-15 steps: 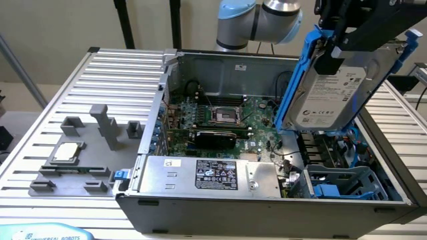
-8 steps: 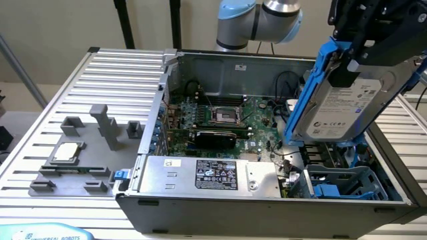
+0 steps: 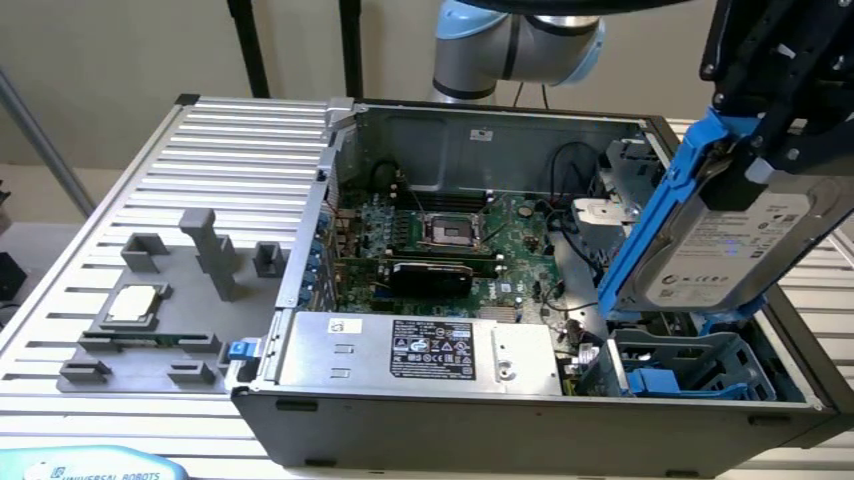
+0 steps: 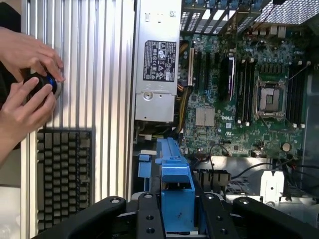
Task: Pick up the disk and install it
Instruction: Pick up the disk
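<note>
1. Black robot hand (image 3: 755,160) is seen clamped on the rectangular silver-grey disk (image 3: 721,250) framed by a blue plastic rail.
2. It is held upright over the open grey metal case's (image 3: 534,430) blue-grey bay (image 3: 694,360), near, at the exterior view's right.

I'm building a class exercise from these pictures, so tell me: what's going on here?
The robot arm's black gripper is clamped on the disk, a silver-grey hard drive in a bright blue plastic carrier, holding it upright over the open dark grey computer case, above the drive cage at the exterior view's right. It is not yet installed. Beside the case, a person's hands cup a small dark object next to a black keyboard.
</note>
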You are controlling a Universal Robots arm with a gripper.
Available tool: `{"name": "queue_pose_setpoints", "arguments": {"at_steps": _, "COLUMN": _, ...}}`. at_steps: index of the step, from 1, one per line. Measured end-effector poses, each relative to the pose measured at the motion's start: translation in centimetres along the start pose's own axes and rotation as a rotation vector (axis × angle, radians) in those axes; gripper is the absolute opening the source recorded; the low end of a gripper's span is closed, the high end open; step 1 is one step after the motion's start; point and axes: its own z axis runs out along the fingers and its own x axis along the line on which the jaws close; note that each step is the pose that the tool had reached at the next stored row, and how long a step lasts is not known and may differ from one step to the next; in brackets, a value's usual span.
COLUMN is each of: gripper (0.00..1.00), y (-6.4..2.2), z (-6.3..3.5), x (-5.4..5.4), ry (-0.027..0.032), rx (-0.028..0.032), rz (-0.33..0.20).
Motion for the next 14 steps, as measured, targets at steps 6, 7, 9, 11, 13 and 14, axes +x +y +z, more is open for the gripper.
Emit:
{"name": "queue_pose_setpoints", "arguments": {"at_steps": 6, "gripper": 0.33, "y": -2.61, "z": 0.66, "x": 0.5, "ry": -0.0026, "rx": 0.0, "rz": 0.0}}
{"name": "queue_pose_setpoints", "arguments": {"at_steps": 7, "gripper": 0.33, "y": -3.04, "z": 0.74, "x": 0.5, "ry": -0.0052, "rx": 0.0001, "rz": 0.0}}
{"name": "queue_pose_setpoints", "arguments": {"at_steps": 9, "gripper": 0.33, "y": -3.63, "z": 0.95, "x": 0.6, "ry": -0.0139, "rx": 0.0004, "rz": 0.001}}
{"name": "queue_pose_setpoints", "arguments": {"at_steps": 11, "gripper": 0.33, "y": -3.85, "z": 1.14, "x": 0.6, "ry": -0.0213, "rx": 0.0006, "rz": 0.003}}
{"name": "queue_pose_setpoints", "arguments": {"at_steps": 13, "gripper": 0.33, "y": -3.91, "z": 1.14, "x": 0.6, "ry": -0.0212, "rx": 0.0004, "rz": 0.003}}
{"name": "queue_pose_setpoints", "arguments": {"at_steps": 14, "gripper": 0.33, "y": -3.92, "z": 1.14, "x": 0.6, "ry": -0.0212, "rx": 0.0004, "rz": 0.003}}
